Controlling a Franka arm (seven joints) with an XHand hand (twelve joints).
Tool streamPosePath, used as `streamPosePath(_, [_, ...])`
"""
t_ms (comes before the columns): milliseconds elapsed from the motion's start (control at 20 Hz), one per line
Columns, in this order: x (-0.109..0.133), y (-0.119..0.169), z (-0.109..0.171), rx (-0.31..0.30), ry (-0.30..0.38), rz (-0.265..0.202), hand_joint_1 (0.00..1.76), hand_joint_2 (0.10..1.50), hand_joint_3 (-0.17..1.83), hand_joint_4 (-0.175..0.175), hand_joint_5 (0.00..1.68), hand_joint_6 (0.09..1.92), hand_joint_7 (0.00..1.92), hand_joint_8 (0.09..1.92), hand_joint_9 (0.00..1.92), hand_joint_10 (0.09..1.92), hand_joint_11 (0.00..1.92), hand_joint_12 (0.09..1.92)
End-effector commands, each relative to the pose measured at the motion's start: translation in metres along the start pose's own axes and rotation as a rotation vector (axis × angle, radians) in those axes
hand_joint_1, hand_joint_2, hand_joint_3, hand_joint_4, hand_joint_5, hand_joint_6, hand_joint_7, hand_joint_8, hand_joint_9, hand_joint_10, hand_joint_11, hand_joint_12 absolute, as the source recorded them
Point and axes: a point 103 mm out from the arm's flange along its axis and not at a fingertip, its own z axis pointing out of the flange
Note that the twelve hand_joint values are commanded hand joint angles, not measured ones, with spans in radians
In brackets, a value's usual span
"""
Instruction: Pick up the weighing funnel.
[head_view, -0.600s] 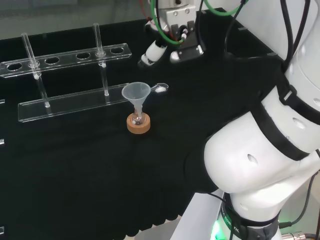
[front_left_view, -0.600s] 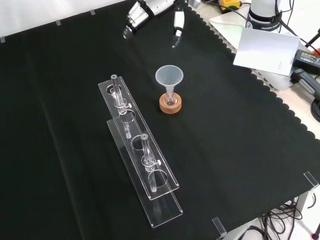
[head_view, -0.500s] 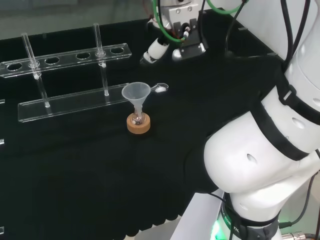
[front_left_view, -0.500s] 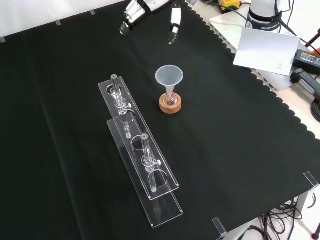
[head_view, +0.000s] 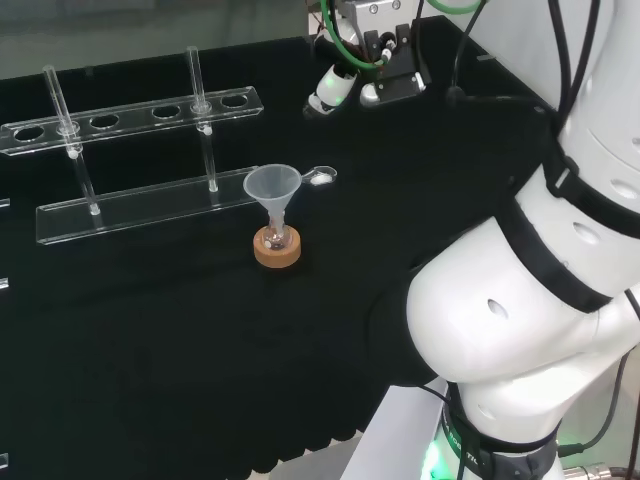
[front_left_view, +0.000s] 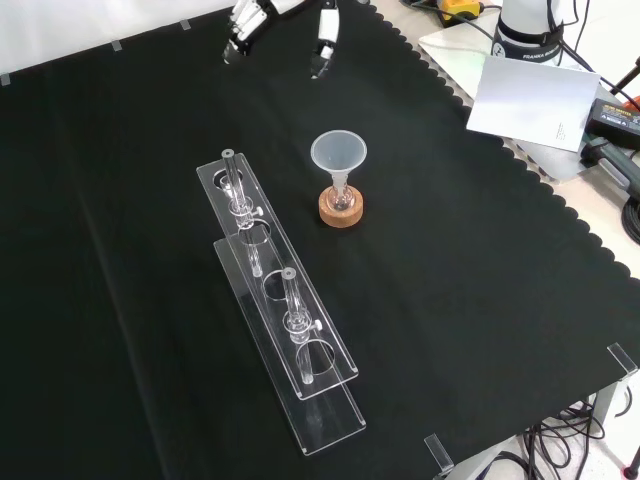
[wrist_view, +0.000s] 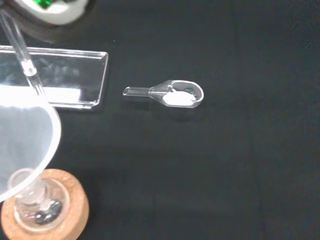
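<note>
Looking over the arm in the head view, we saw the robot hand (head_view: 380, 60) hanging above the far part of the desk (head_view: 150, 350), its fingers spread and fairly straight, with nothing between them. In the front view two of its fingers (front_left_view: 325, 40) reached down from the top edge, well apart from each other and clear of the black cloth.

The weighing funnel (head_view: 322, 178) lay on the cloth, untouched. In the head view it sat just to the right of the rim of the funnel (head_view: 272, 185), between that funnel and the robot hand, and well apart from the hand. The wrist view showed it plainly (wrist_view: 175, 94): a small clear scoop lying flat, with some white powder (wrist_view: 179, 100) in its bowl and its short stem pointing toward the end of the clear rack (wrist_view: 65, 82).

The funnel stood mouth up with its stem in a small flask (wrist_view: 37, 200) on a cork ring (head_view: 277, 250). Beyond it in the head view, the rack (head_view: 140, 205) carried two upright tubes (head_view: 195, 75). In the front view the rack (front_left_view: 280, 320) lay to the left of the funnel (front_left_view: 338, 152).
</note>
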Motion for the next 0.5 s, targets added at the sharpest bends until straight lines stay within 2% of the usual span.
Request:
streamPosePath(50, [-0.032,0.035,0.001,0.013,-0.006,0.005,0.87,0.60,0.44,-0.037,0.45,0.09,0.31,0.66,0.59,0.58,0.47,1.33])
streamPosePath(500, [-0.062,0.079,0.020,0.014,0.002,-0.009,0.95,0.55,0.55,-0.028,0.50,0.09,0.39,0.65,0.66,0.53,0.55,1.29])
